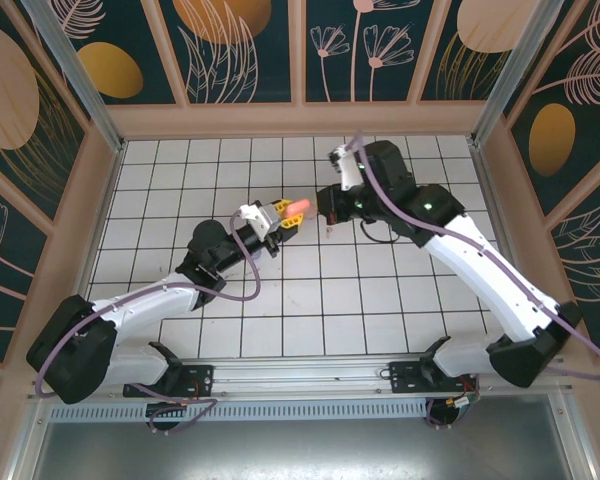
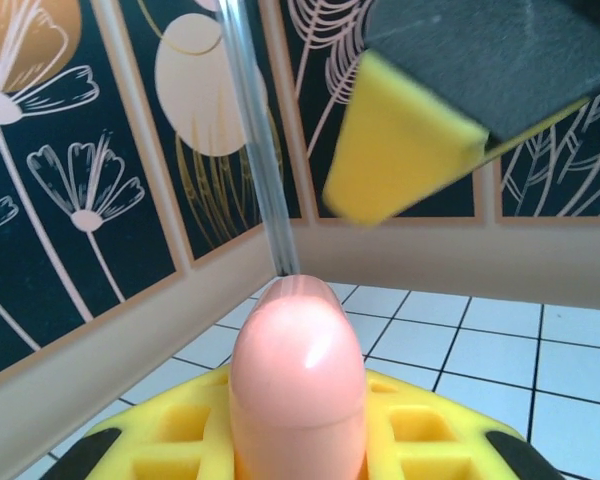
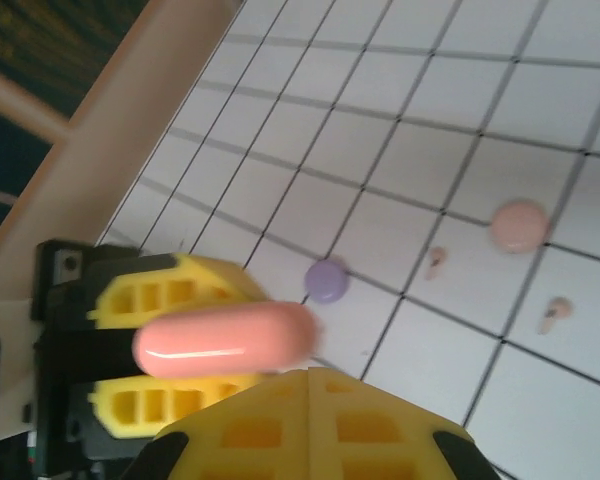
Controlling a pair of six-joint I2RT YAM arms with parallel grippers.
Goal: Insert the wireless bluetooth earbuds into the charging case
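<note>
Coral charging case (image 2: pixel 297 380), lid apparently down, sits clamped in the left gripper (image 1: pixel 283 215) above the middle of the table (image 1: pixel 380 300); right gripper (image 3: pixel 312 402) shut beside it. Two pale pink earbuds (image 3: pixel 437 262) lie loose, none inserted.

The white left arm (image 1: pixel 150 300) and white right arm (image 1: pixel 480 260) meet above the middle of the white tiled table (image 1: pixel 160 190) and block the way across. The left gripper (image 1: pixel 283 215), clamped on a coral-pink rounded plastic case (image 1: pixel 296 207), sits just beside the closed right gripper (image 1: pixel 326 205).

On the tiles below lie a lilac pebble-shaped case (image 3: pixel 327 281), a pale pink round case (image 3: pixel 519 225), a tiny pale stemmed earbud (image 3: pixel 437 262) and a second such earbud (image 3: pixel 555 314), with bare tile between them.

The table's far-left corner is bare tile. Tan-framed floral wall panels (image 1: pixel 245 50) close its far, left and right edges.
</note>
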